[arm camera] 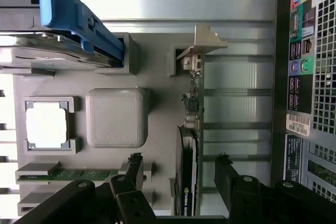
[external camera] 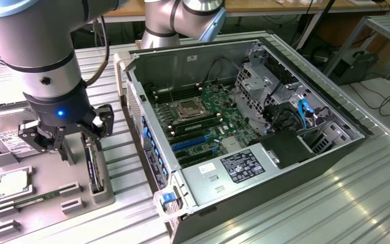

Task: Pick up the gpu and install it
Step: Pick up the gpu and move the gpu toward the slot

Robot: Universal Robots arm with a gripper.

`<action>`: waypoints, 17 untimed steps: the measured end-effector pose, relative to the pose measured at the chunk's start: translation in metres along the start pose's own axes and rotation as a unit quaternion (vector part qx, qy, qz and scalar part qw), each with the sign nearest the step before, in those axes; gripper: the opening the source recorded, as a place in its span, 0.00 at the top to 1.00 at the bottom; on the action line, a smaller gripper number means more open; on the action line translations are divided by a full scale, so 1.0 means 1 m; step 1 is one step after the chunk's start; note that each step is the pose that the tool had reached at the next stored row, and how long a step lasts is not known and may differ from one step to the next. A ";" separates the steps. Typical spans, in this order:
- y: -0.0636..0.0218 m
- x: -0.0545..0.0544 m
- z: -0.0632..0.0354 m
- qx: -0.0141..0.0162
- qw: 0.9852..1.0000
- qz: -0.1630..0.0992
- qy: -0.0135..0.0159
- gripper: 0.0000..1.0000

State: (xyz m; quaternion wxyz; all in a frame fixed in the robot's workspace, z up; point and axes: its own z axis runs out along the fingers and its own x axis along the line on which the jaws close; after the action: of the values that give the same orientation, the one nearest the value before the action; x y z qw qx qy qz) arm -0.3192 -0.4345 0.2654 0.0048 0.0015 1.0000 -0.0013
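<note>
A: Where was the gpu (arm camera: 191, 124)?

B: Standing on edge in a slot of the grey tray (arm camera: 157, 77), on the tray's side nearest the computer case (external camera: 130, 91). Its silver bracket was at 1 end of that slot. It had not been lifted.

A: And the gripper (arm camera: 178, 163)?

B: Above the tray, over that same slot. Jaws wide, nothing held. In the wrist view, 1 finger showed on each side of the card, both clear of it.

A: Anything else on the tray?

B: 3 other parts. A hard drive (arm camera: 52, 51) with a blue handle, a square processor (arm camera: 46, 124) and a memory stick (arm camera: 79, 174), all on the tray's side away from the case and well apart from the gripper.

A: Which step, then?

B: By my reading, the approach to the pick. The install had not begun.

A: What would the grasp call for?

B: My judgement: a straight descent over the tray slot with the fingers square to the card's 2 flat faces, closing on its body rather than on the bracket. The slot looked narrow, so any tilt could jam the card against the tray walls.
</note>
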 end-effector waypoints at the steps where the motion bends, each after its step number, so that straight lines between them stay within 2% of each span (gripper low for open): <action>1: 0.0000 0.000 0.0008 0.000 1.000 0.000 0.000 0.34; 3: -0.0001 0.000 0.0025 0.000 1.000 0.000 0.000 0.34; 8: -0.0007 0.000 0.0091 0.000 1.000 0.000 0.003 0.34; 13: -0.0011 0.000 0.0163 0.000 1.000 0.000 0.003 0.34; 17: -0.0013 -0.001 0.0211 0.000 1.000 0.000 0.002 0.34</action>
State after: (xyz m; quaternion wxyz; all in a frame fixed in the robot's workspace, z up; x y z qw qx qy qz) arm -0.3178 -0.4359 0.2443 0.0031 0.0017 1.0000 -0.0013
